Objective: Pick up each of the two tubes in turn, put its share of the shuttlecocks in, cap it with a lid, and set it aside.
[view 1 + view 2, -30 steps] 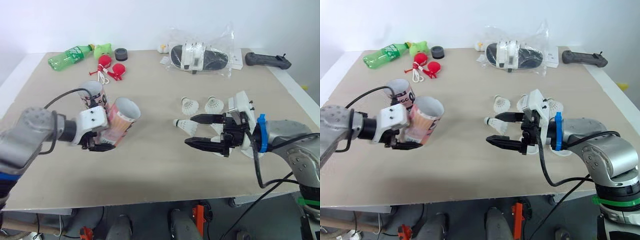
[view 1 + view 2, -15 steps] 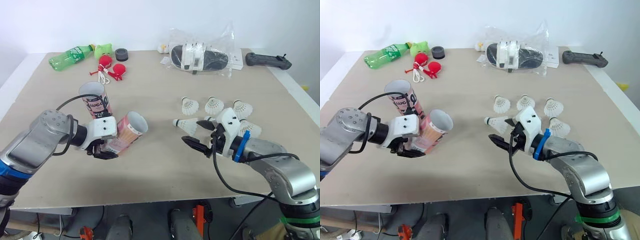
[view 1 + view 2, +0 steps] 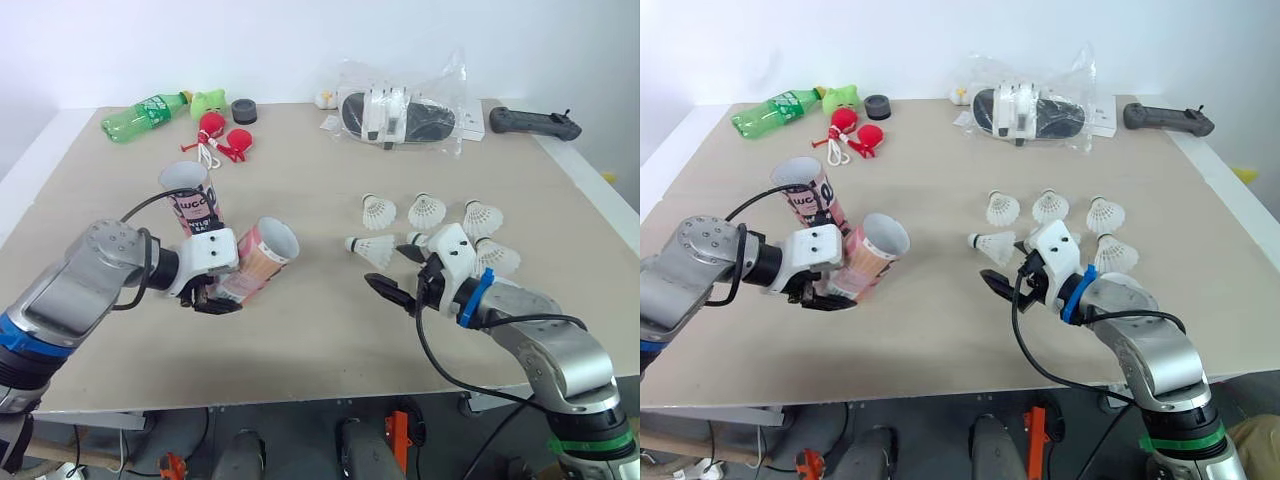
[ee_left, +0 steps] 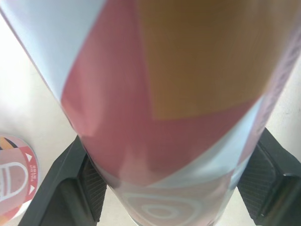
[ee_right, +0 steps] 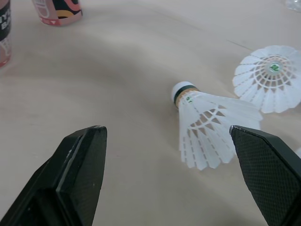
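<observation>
My left gripper (image 3: pixel 212 292) is shut on a pink and orange tube (image 3: pixel 259 267), tilted with its open mouth facing right; its black fingers (image 4: pixel 81 189) clamp the tube's (image 4: pixel 178 94) sides. A second tube (image 3: pixel 190 201) stands upright just behind it. My right gripper (image 3: pixel 390 268) is open, low over the table. Between its fingertips and a little ahead lies a white shuttlecock (image 5: pixel 207 126) on its side, cork toward the tubes. Several more shuttlecocks (image 3: pixel 427 210) sit behind and right of it. A black round lid (image 3: pixel 242 108) sits at the back, left of centre.
At the back left lie a green bottle (image 3: pixel 140 110), a green toy (image 3: pixel 206 100) and red balls on a cord (image 3: pixel 220 135). A plastic bag with a black and white item (image 3: pixel 400 115) and a black handle (image 3: pixel 535 122) lie at the back right.
My left gripper has brought the tube lower and tipped it further to the right. My right gripper has dropped and swung toward the lying shuttlecock, uncovering the other ones.
</observation>
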Available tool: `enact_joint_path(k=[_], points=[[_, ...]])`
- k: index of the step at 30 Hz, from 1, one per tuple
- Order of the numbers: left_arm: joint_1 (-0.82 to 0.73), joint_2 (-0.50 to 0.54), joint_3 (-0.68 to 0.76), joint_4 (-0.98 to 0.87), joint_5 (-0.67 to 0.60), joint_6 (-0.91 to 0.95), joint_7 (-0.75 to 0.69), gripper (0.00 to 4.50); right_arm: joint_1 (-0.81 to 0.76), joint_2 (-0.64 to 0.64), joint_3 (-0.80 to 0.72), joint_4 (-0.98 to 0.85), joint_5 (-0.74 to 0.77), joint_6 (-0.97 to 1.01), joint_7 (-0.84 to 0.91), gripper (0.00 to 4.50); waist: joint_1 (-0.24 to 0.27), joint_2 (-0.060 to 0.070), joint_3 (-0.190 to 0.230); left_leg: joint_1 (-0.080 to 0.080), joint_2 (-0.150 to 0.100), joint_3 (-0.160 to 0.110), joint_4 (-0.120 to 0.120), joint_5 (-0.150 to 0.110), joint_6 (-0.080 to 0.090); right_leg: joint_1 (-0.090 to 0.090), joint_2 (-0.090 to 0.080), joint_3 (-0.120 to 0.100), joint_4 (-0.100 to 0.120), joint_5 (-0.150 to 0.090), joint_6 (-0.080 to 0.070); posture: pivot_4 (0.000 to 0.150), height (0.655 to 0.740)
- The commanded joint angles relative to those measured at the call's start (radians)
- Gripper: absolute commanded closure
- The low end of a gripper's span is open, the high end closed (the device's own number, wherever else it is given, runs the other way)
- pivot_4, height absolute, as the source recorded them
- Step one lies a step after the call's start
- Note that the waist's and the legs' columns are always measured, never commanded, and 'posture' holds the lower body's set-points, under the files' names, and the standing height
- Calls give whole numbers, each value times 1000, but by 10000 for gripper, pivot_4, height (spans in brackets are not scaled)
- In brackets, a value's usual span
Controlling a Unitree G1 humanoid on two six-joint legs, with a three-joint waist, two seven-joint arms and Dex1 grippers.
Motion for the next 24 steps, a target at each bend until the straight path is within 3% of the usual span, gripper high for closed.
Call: enact_joint_path(k=[1,12,24], points=[[13,42,47,-79,-20,25,-13,13542,-21,5,-15,-4,-2,-17,11,0,-1,0,0,0,0,0,0,0,0,0,0,0,0,0,-1,1500,7400],[118,49,44,-206,-77,162,42,13542,-23,39,-7,40,-19,-2,-1,0,-1,0,0,1,0,0,0,0,0,1,0,0,1,0,0,1500,7400],[105,52,-2,-189,-40,135,53,13542,-71,108,19,117,-43,0,-26,0,1,0,0,1,0,0,8,0,1,3,1,0,1,4,1,1500,7400]])
